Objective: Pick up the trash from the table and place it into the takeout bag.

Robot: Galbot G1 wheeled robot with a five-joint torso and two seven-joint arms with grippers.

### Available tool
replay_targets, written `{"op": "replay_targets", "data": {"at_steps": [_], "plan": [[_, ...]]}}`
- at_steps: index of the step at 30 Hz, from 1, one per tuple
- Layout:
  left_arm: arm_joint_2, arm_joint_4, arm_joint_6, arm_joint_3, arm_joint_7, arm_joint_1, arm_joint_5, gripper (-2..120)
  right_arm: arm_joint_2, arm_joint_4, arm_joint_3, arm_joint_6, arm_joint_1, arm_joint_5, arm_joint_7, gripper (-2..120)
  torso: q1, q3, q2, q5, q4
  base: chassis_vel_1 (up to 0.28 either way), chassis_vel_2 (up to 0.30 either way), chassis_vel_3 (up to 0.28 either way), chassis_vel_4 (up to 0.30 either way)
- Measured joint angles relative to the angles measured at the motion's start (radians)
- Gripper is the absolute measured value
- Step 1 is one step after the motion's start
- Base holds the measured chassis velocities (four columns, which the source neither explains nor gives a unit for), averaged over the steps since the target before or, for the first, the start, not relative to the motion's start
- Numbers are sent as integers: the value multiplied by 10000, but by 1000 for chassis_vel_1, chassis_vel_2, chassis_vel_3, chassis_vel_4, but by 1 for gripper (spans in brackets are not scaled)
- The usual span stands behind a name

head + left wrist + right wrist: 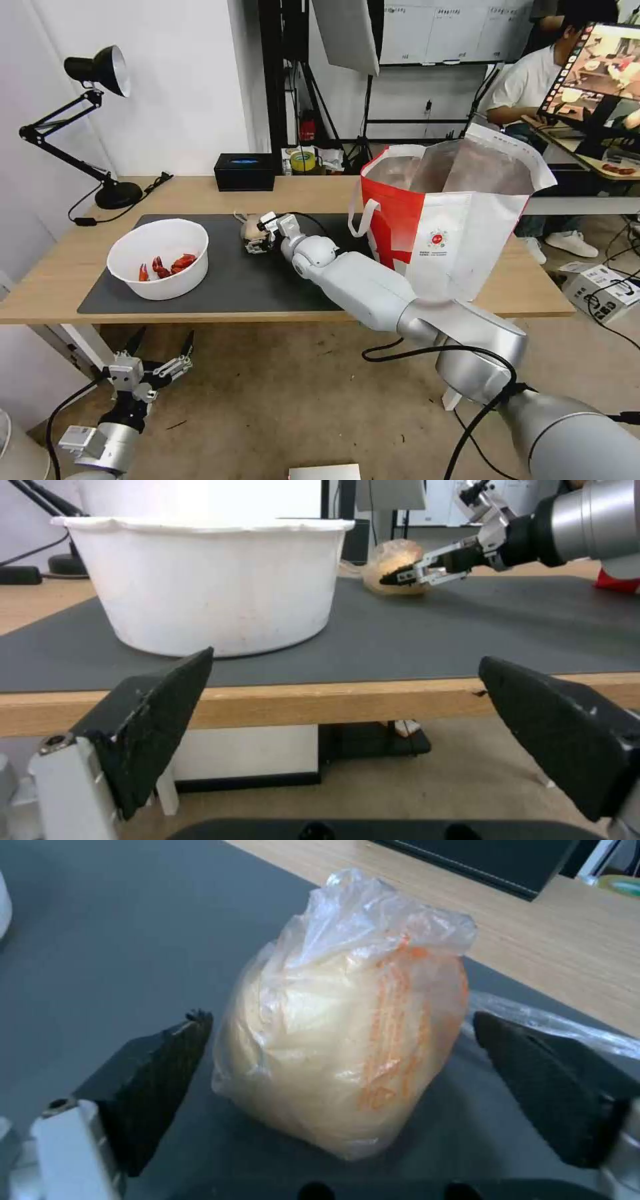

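Right gripper, fingers spread, around the knotted clear bag, seemingly untouched, on the mat.

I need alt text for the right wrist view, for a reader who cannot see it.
The right tool is open, its two black fingers on either side of a knotted clear plastic bag holding a beige lump, not touching it. The bag rests on a dark grey mat; light-wood tabletop lies beyond.
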Motion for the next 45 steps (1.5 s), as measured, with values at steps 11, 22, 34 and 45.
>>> {"op": "replay_targets", "data": {"at_steps": [11, 22, 34, 45], "plan": [[40, 40, -6, 25, -1, -12, -29, 100, -13, 94, 116, -191, -179, 571, 29, 58, 0, -1, 0, 0, 0, 0, 0, 0, 0], [65, 81, -55, 83, -11, -35, -40, 100, -24, 95, 309, -207, -297, 618, 185, 18, 0, -1, 0, 0, 0, 0, 0, 0, 0], [117, 70, -72, 74, -45, -56, -49, 100, -102, 570, 736, -224, -507, 444, 459, 6, 1, 0, 0, 0, 1, 0, 0, 0, 0], [90, 32, -72, 85, -69, -36, -53, 100, -1505, 3704, 654, -74, -978, 27, 1516, 5, 0, 0, 0, 1, 0, 0, 0, 0, 0]]}}
